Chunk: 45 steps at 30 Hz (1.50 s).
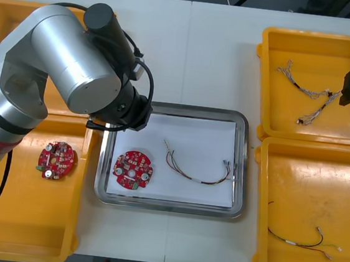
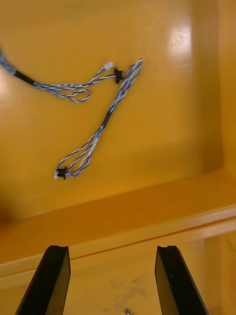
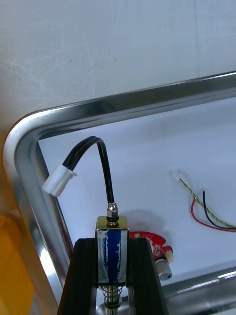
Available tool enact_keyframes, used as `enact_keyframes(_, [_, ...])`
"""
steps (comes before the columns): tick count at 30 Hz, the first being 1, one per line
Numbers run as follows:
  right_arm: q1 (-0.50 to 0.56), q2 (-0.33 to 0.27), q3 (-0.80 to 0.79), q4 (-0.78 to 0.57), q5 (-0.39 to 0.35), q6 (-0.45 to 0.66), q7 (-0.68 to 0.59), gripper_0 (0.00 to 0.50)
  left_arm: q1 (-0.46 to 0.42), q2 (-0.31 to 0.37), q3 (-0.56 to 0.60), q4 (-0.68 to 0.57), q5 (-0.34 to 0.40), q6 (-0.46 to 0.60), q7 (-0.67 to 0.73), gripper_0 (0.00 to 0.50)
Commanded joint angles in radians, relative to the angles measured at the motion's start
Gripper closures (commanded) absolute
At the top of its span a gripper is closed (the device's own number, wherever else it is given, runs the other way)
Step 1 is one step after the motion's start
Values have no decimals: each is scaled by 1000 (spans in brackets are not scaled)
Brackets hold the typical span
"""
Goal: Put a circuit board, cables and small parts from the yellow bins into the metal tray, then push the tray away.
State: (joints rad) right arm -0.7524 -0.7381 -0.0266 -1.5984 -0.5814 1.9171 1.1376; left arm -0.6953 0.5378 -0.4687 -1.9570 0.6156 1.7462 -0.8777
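My left end effector [image 3: 112,243] is pinching a small metal part [image 3: 112,258] with a blue stripe. A black cable [image 3: 103,162] with a white plug [image 3: 59,179] curls up out of the part. I am holding it over one corner of the metal tray [image 3: 123,101], just inside the shiny rim. Close by in the tray lie a round red circuit board [image 1: 133,170] and a red and yellow cable [image 1: 199,168]. From the front, my left arm [image 1: 63,63] hides that corner.

A second circuit board [image 1: 56,159] sits in the left bin [image 1: 21,227].

My right end effector [image 2: 112,253] is spread wide. It is over the far right bin [image 1: 266,65], by the bin's rim. Past the rim lie blue and white cables [image 2: 105,118]. A thin cable [image 1: 304,241] lies in the near right bin [image 1: 264,209]. Everything rests on the bench [image 1: 214,60].
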Motion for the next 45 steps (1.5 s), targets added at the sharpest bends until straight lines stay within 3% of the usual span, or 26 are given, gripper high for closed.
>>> enact_keyframes(1, [-100, 32, -29, 107, 43, -10, -111, 0, 5, -21, -33, 52, -34, -60, 54, 498])
enact_keyframes(10, [-225, 80, -30, 342, 103, -136, -190, 0, 5, -21, -79, 155, -80, -129, 32, 498])
enact_keyframes(22, [-228, 117, -41, 499, 160, -279, -239, 0, 11, -13, -119, 171, -88, -139, 39, 494])
enact_keyframes(24, [-228, 121, -41, 518, 160, -297, -248, 0, 10, -13, -120, 171, -88, -137, 40, 440])
enact_keyframes(26, [-228, 128, -41, 548, 156, -326, -257, 0, 10, -13, -120, 171, -89, -139, 42, 125])
enact_keyframes(27, [-228, 131, -41, 557, 156, -340, -263, 0, 10, -13, -120, 171, -91, -139, 40, 51])
enact_keyframes(29, [-228, 138, -41, 568, 160, -359, -286, 0, 10, -13, -120, 171, -97, -140, 37, 0])
enact_keyframes(37, [-212, 149, -42, 600, 164, -412, -323, 0, 10, -15, -107, 158, -106, -126, 43, 0])
enact_keyframes(45, [-163, 157, -42, 601, 161, -452, -332, 0, 8, -22, -41, 49, -77, -37, 51, 0])
